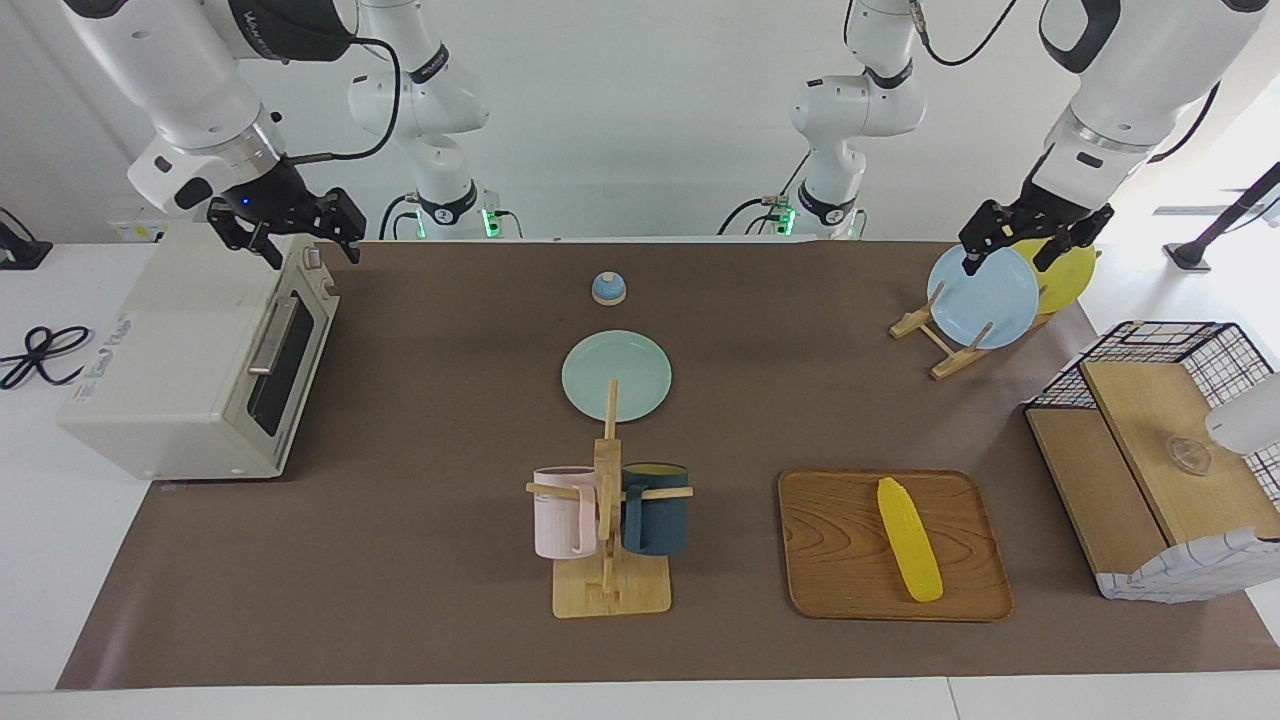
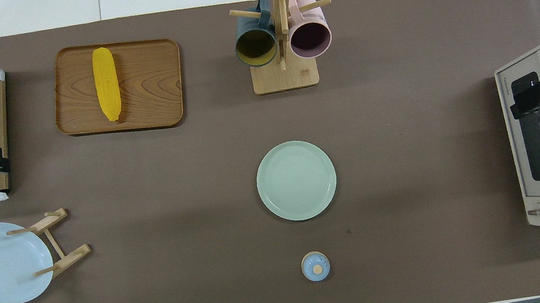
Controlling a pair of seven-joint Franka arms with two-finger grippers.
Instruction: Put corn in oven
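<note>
One brown mat [image 1: 440, 560] covers most of the white desk [image 1: 40, 560], with a white wall above it. Along the desk edge farthest from the robots, a wooden tray [image 1: 830, 560] holds the corn [image 1: 909, 539], lying flat. The oven [image 1: 170, 370] sits at the right arm's end of the desk, its door closed. The right claw [image 1: 290, 232] hangs over the oven's top, fingers apart. The left claw [image 1: 1030, 243] hangs near two plates in a rack [image 1: 985, 297] at the other end, fingers apart.
</note>
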